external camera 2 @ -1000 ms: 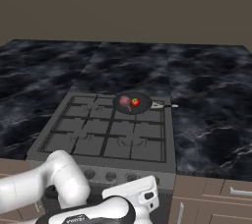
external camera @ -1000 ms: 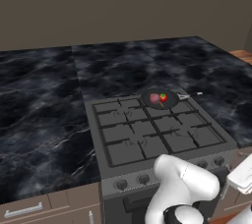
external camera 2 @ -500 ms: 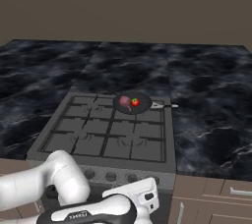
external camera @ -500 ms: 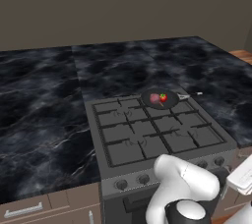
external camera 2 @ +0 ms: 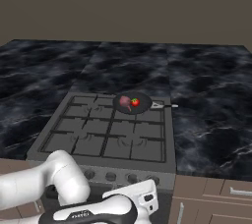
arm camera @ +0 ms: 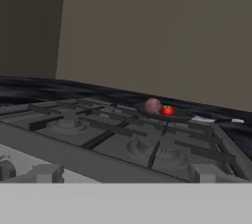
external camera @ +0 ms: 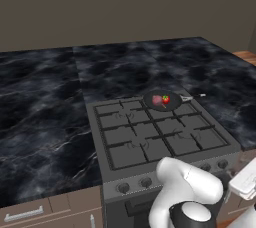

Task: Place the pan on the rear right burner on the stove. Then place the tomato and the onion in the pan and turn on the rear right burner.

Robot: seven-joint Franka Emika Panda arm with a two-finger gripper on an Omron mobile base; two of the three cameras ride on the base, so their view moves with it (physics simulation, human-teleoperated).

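1. Pan (external camera: 163,101) sits on stove (external camera: 125,164) rear right burner; tomato (external camera: 166,100) and onion (external camera: 157,100) inside, touching.
2. Placement done; burner knob remains, judged unturned.
3. Gripper low before the stove front, jaws wide, empty.

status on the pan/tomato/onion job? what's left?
Done: the pan sits on the stove's rear right burner, with the tomato and onion inside it. In hand: nothing is visibly held; the arm is folded low at the stove's front, near the knobs. Left: turning on the rear right burner; no flame shows.
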